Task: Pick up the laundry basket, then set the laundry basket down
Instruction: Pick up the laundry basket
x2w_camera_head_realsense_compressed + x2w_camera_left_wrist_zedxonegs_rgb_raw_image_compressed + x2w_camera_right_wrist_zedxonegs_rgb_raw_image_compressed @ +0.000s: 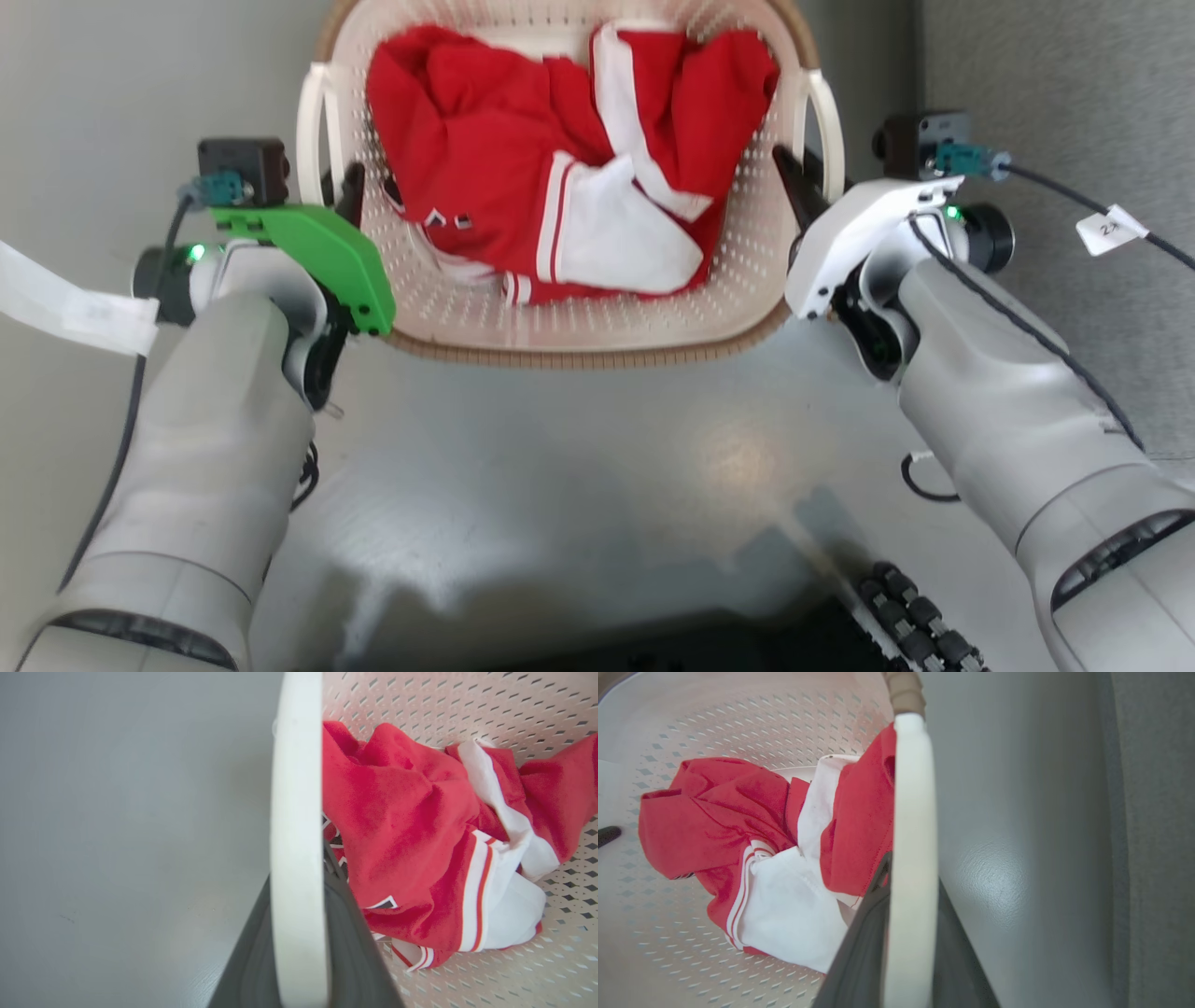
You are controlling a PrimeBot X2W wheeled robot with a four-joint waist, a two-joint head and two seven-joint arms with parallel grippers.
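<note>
Arms flank laundry basket (579,327). Clenched: left gripper (341,187) on left loop handle (296,835), right gripper (794,173) on right loop handle (913,835). Inside: red-and-white garment (523,149).

The head view's top edge cuts off the far rim of the laundry basket (560,327). In both wrist views a blurred white loop handle (296,858) runs between the dark fingers, and both the left gripper (342,175) and right gripper (795,161) clamp their handles. We cannot read the cable tag (1109,229).
</note>
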